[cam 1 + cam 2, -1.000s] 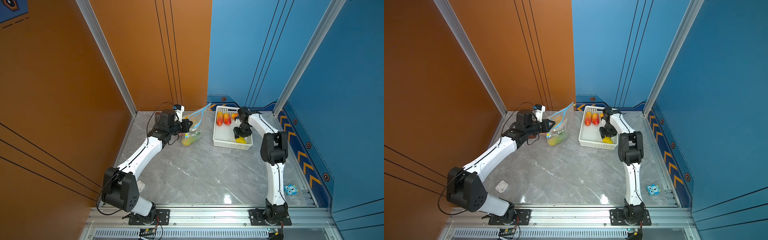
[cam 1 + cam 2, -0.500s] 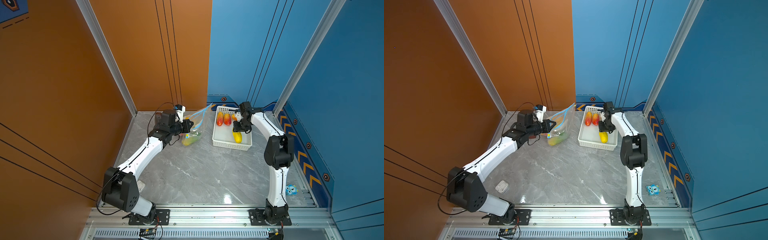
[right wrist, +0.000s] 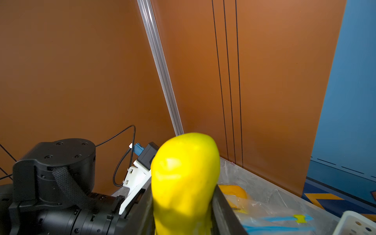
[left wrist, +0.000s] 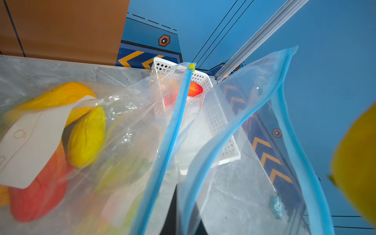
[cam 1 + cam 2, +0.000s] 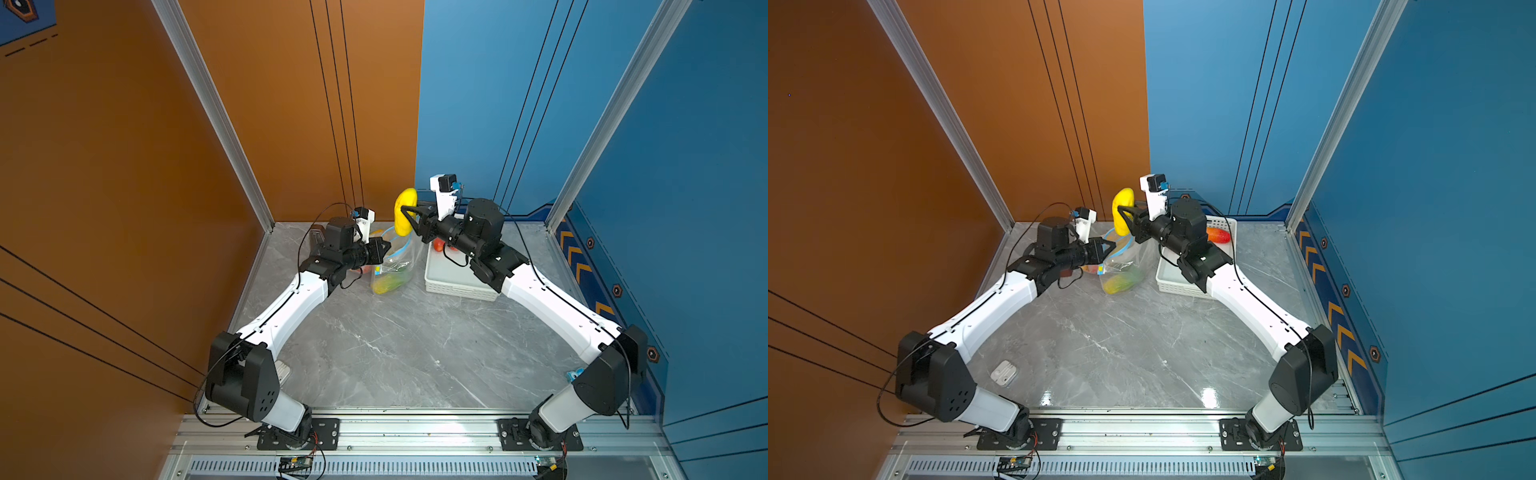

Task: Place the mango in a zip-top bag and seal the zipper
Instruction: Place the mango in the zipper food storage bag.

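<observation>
A yellow mango (image 5: 404, 208) (image 5: 1122, 205) hangs in the air just above and behind the mouth of the zip-top bag (image 5: 397, 266) (image 5: 1127, 259). My right gripper (image 5: 409, 219) (image 5: 1126, 217) (image 3: 183, 215) is shut on the mango (image 3: 185, 179), one finger on each side. The clear bag (image 4: 140, 122) has a blue zipper with a yellow slider (image 4: 191, 66) and holds several fruits. Its mouth gapes open. My left gripper (image 5: 384, 246) (image 5: 1106, 246) (image 4: 179, 221) is shut on the bag's rim and holds it up. In the left wrist view the mango (image 4: 358, 166) shows at the edge.
A white perforated basket (image 5: 457, 284) (image 5: 1177, 284) (image 4: 216, 116) stands right of the bag, with a red mango (image 5: 1219, 235) (image 4: 195, 89) in it. A small white object (image 5: 1003, 372) lies near the left arm's base. A small blue toy (image 5: 573, 375) sits by the right arm's base. Walls close in behind.
My right gripper closed on the yellow mango in the basket, lifted it out and carried it left to above the bag's mouth. The left gripper kept hold of the bag.
</observation>
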You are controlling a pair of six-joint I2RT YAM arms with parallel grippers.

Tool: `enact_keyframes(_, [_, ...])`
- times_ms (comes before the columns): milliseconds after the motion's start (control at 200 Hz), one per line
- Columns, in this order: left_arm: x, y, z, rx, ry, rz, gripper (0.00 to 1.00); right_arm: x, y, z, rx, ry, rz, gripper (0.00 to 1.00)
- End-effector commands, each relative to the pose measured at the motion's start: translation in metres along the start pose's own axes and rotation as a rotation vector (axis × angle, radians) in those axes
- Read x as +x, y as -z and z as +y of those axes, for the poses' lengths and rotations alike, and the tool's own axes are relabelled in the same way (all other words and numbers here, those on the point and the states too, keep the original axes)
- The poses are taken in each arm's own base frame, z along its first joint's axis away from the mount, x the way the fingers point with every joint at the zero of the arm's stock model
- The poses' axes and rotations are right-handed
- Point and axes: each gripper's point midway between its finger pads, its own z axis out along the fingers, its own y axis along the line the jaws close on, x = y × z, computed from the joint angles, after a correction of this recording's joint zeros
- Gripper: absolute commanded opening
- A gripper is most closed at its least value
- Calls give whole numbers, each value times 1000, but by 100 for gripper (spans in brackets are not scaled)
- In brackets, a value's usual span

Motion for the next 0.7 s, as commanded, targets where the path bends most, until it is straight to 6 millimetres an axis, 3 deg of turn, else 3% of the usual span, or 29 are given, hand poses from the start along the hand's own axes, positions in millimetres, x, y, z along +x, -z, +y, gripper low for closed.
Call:
enact_keyframes(0, [-7, 1, -12, 38, -17, -2, 0, 1, -20, 8, -45, 44, -40, 21])
enact_keyframes(80, [-7, 2, -11, 31, -18, -7, 0, 15, -26, 4, -25, 66, 6, 21])
enact_keyframes(155, [-8, 3, -9, 27, -16, -10, 0, 25, -23, -1, -4, 92, 28, 28])
enact_keyframes(185, [-9, 3, -9, 26, -16, -13, 0, 26, -21, -3, 2, 99, 26, 35])
enact_keyframes(235, [-9, 3, -7, 21, -12, -12, 0, 28, -17, -5, 8, 101, 27, 56])
enact_keyframes(255, [-9, 3, -6, 21, -11, -11, 0, 26, -15, -7, 15, 97, 22, 62])
enact_keyframes(365, [-9, 2, -1, 9, -6, -10, 0, 16, -6, -9, 9, 83, 4, 71])
enact_keyframes(405, [-8, 2, 1, 8, -3, -8, 0, 11, -2, -11, 5, 75, -3, 81])
enact_keyframes(515, [-9, 3, 4, 0, 0, -11, 0, -10, 18, -24, 26, 33, -55, 82])
enact_keyframes(580, [-10, 5, 6, -4, 3, -13, 0, -17, 35, -50, 112, -22, -88, 81])
enact_keyframes(636, [-10, 6, 7, -4, 2, -17, 0, -16, 52, -89, 246, -84, -85, 81])
enact_keyframes(691, [-11, 8, 7, -5, 3, -20, 0, -1, 68, -134, 402, -155, -41, 81])
